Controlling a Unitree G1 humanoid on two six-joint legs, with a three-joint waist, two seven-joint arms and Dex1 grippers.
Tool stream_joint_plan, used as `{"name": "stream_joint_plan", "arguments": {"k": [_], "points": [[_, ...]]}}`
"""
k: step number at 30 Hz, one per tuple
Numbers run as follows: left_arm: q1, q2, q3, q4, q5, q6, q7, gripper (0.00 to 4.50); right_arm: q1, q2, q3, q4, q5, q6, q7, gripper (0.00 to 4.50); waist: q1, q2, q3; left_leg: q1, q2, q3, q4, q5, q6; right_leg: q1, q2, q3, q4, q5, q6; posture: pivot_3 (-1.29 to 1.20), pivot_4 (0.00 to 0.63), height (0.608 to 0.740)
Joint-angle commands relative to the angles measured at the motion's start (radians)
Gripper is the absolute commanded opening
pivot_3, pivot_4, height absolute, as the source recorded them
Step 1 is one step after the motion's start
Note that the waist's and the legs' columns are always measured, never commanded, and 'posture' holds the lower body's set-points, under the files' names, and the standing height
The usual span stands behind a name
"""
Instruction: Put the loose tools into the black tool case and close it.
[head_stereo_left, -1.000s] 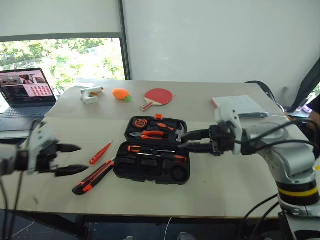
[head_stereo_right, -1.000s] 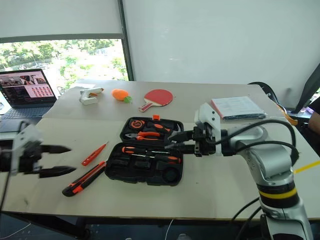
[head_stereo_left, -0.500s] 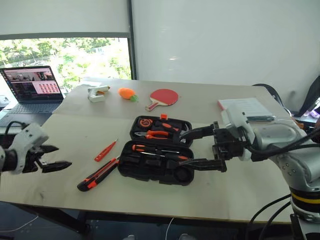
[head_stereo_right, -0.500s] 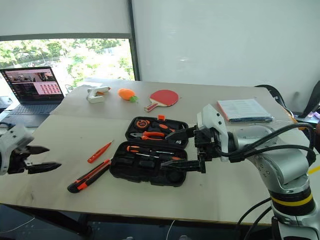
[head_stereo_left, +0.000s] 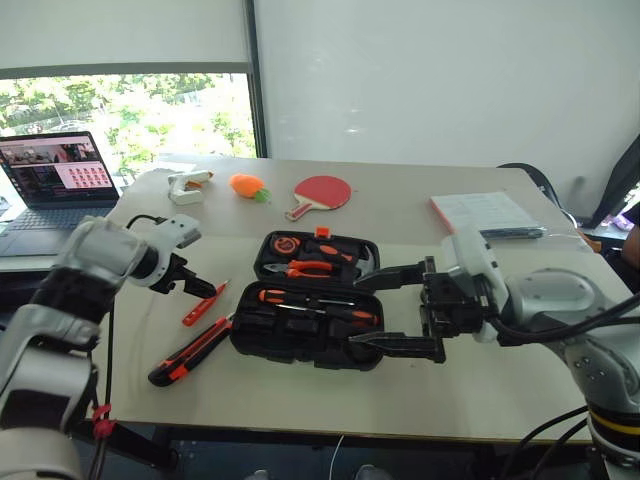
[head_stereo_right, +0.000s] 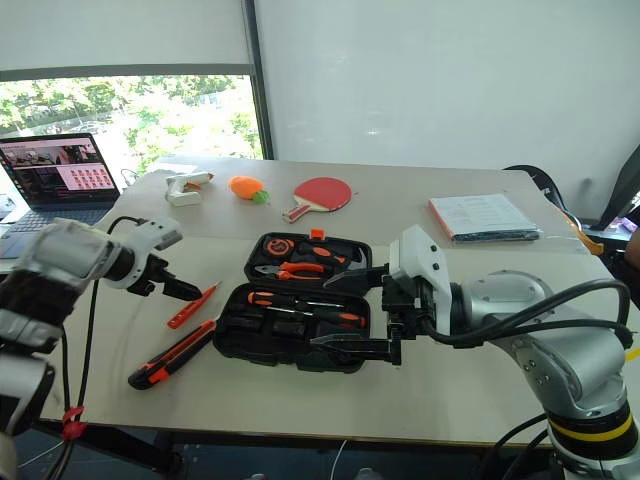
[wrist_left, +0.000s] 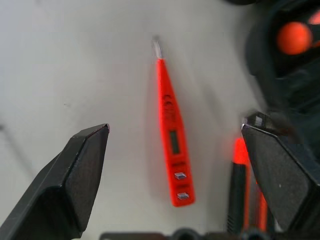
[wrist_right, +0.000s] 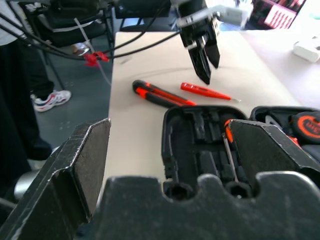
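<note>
Left gripper (head_stereo_left: 196, 287) spread wide over small orange screwdriver (wrist_left: 171, 142), utility knife (head_stereo_left: 190, 351) beside, right gripper (head_stereo_left: 392, 308) agape above open tool case (head_stereo_left: 305, 325)

A pale counter (head_stereo_left: 470, 380) stands before a plain white wall (head_stereo_left: 430, 80). Far left, a window (head_stereo_left: 130, 120) shows bright green trees under a lowered white blind (head_stereo_left: 120, 35). What may be a dark chair back (head_stereo_left: 525, 175) sits far right.
</note>
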Motion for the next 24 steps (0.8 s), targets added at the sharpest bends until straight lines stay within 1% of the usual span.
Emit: {"name": "stream_joint_plan", "arguments": {"k": [1,6,10,11,12,13,16,17,18,19,20,21,24], "points": [[-0.072,-0.036,-0.060,0.146,0.079,-0.067,-0.037,4.50,0.006,0.009,-0.019,-0.048,0.025,-0.013,-0.054,4.42,0.001,0.000,0.000,-0.001,0.000,0.000,0.000,0.000,0.000,-0.001,0.000,0.000,0.000,0.000,0.000,0.00,0.150,0.736],[-0.104,-0.079,-0.129,0.255,0.154,-0.120,-0.099,4.50,0.017,0.018,-0.014,-0.074,0.029,-0.022,-0.108,4.42,0.007,0.000,0.000,-0.004,0.000,-0.001,0.001,0.000,0.000,-0.002,0.000,-0.001,0.000,0.000,0.000,0.00,0.150,0.736],[-0.110,-0.113,-0.135,0.301,0.188,-0.136,-0.129,4.50,0.023,0.016,-0.017,-0.081,0.037,-0.025,-0.131,4.42,0.009,0.000,0.000,-0.004,0.000,-0.002,0.002,0.000,0.000,-0.002,-0.001,-0.002,-0.001,0.000,0.000,0.00,0.150,0.736],[-0.111,-0.120,-0.132,0.311,0.193,-0.142,-0.131,4.01,0.024,0.015,-0.018,-0.082,0.038,-0.025,-0.134,4.50,0.009,0.000,0.000,-0.004,-0.001,-0.002,0.002,0.000,0.000,-0.002,-0.001,-0.002,-0.001,0.000,0.000,0.00,0.150,0.736],[-0.113,-0.126,-0.129,0.320,0.199,-0.147,-0.133,3.78,0.025,0.014,-0.018,-0.083,0.039,-0.025,-0.137,4.50,0.009,0.000,0.000,-0.004,-0.001,-0.002,0.002,0.000,0.000,-0.002,-0.001,-0.002,0.000,0.000,0.000,0.00,0.150,0.736],[-0.112,-0.133,-0.131,0.327,0.206,-0.151,-0.143,3.42,0.026,0.013,-0.019,-0.084,0.042,-0.025,-0.139,4.50,0.009,0.000,0.000,-0.004,-0.001,-0.003,0.002,0.000,0.000,-0.002,-0.001,-0.002,0.000,0.000,0.000,0.00,0.150,0.736],[-0.108,-0.149,-0.139,0.335,0.228,-0.166,-0.169,2.20,0.028,0.011,-0.019,-0.083,0.045,-0.026,-0.143,4.50,0.009,0.000,0.000,-0.004,-0.001,-0.003,0.002,0.000,0.000,-0.001,-0.001,-0.002,0.000,0.000,0.000,0.00,0.150,0.736],[-0.104,-0.152,-0.143,0.332,0.237,-0.176,-0.177,1.95,0.025,0.012,-0.017,-0.080,0.043,-0.027,-0.144,4.50,0.009,0.000,0.000,-0.004,-0.001,-0.003,0.002,0.000,0.000,-0.001,-0.001,-0.002,0.000,0.000,0.000,0.00,0.150,0.736],[-0.101,-0.154,-0.146,0.330,0.245,-0.179,-0.189,1.50,0.022,0.013,-0.015,-0.077,0.042,-0.028,-0.145,4.50,0.009,0.000,0.000,-0.004,-0.001,-0.003,0.002,0.000,0.000,-0.001,-0.001,-0.002,0.000,0.000,0.000,0.00,0.150,0.736],[-0.098,-0.157,-0.148,0.328,0.251,-0.181,-0.200,1.19,0.020,0.014,-0.014,-0.075,0.041,-0.028,-0.146,4.50,0.009,0.000,0.000,-0.004,-0.001,-0.003,0.002,0.000,0.000,-0.001,-0.001,-0.002,0.000,0.000,0.000,0.00,0.150,0.736],[-0.096,-0.159,-0.146,0.328,0.258,-0.184,-0.206,0.74,0.018,0.015,-0.012,-0.071,0.039,-0.029,-0.146,4.50,0.009,0.000,0.000,-0.004,-0.001,-0.003,0.002,0.000,0.000,-0.001,-0.001,-0.002,0.000,0.000,0.000,0.00,0.150,0.736],[-0.094,-0.160,-0.144,0.330,0.264,-0.190,-0.206,0.43,0.016,0.015,-0.011,-0.069,0.037,-0.030,-0.145,4.50,0.009,0.000,0.000,-0.004,-0.001,-0.003,0.002,0.000,0.000,-0.001,-0.001,-0.002,0.000,0.000,0.000,0.00,0.150,0.736],[-0.090,-0.169,-0.127,0.349,0.278,-0.202,-0.197,0.42,0.015,0.011,-0.006,-0.064,0.028,-0.033,-0.140,4.50,0.009,0.000,0.000,-0.004,-0.001,-0.003,0.002,0.000,0.000,-0.001,-0.001,-0.002,0.000,0.000,0.000,0.00,0.150,0.736]]}}
